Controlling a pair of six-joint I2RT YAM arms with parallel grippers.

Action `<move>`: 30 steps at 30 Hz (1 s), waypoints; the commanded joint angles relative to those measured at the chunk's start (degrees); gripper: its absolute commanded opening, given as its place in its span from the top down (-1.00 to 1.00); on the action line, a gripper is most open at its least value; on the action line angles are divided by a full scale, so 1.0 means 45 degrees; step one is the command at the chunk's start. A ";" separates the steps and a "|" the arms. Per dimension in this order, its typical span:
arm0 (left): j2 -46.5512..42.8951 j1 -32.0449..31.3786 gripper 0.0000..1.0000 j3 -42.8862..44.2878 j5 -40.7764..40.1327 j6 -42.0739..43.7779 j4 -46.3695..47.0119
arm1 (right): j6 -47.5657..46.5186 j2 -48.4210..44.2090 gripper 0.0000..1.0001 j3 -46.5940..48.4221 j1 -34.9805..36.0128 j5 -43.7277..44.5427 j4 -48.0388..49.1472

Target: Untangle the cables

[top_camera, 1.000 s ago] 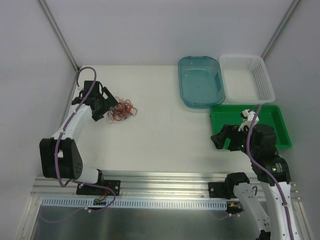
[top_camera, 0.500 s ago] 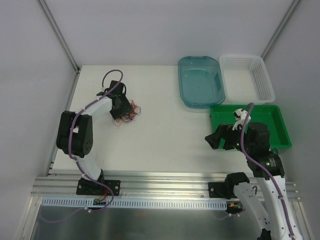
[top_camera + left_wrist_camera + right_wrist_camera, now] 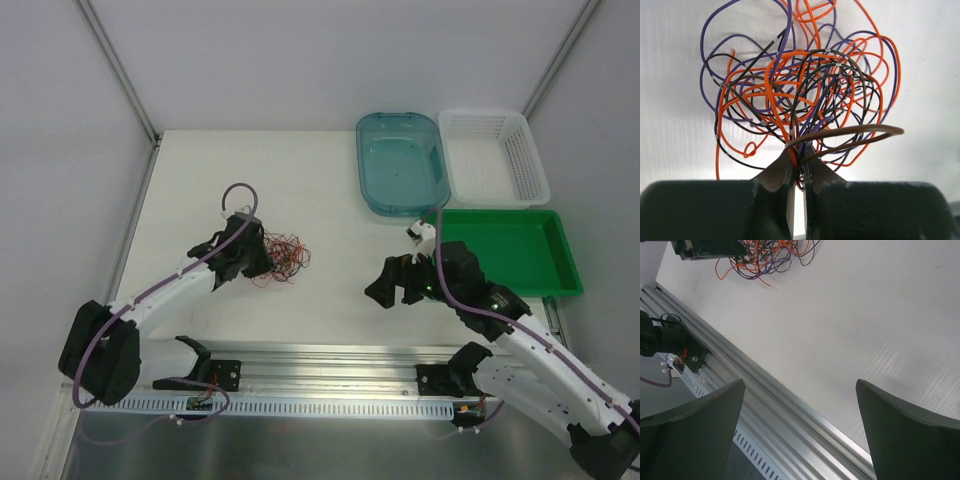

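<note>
Presently: cables (image 3: 280, 258), one orange, black and purple snarl, no strand yet freed, well left of green tray (image 3: 510, 250); left gripper (image 3: 797, 170) pinched shut on several strands; right gripper (image 3: 797, 390) spread wide, empty, nearer the tray; all separating left to do.

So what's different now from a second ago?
The left gripper shut on the cables and dragged the bunch nearer and rightward. The right gripper, open, swung left off the green tray. The blue tub, white basket and tray stayed put.
</note>
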 commanded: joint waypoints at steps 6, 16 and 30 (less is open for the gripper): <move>-0.4190 -0.0577 1.00 -0.2675 0.0653 -0.1215 0.0917 | 0.1913 0.3608 -0.71 0.0584 0.3378 0.3563 0.4197; -0.6049 -0.0577 1.00 -0.4122 0.1101 -0.1723 0.0936 | 0.2660 0.7707 -0.33 0.1266 0.4257 0.2591 0.8843; -0.6615 -0.0636 1.00 -0.4688 0.1317 -0.2310 0.0936 | 0.1684 1.2496 -0.06 0.3260 0.4707 0.1264 1.0291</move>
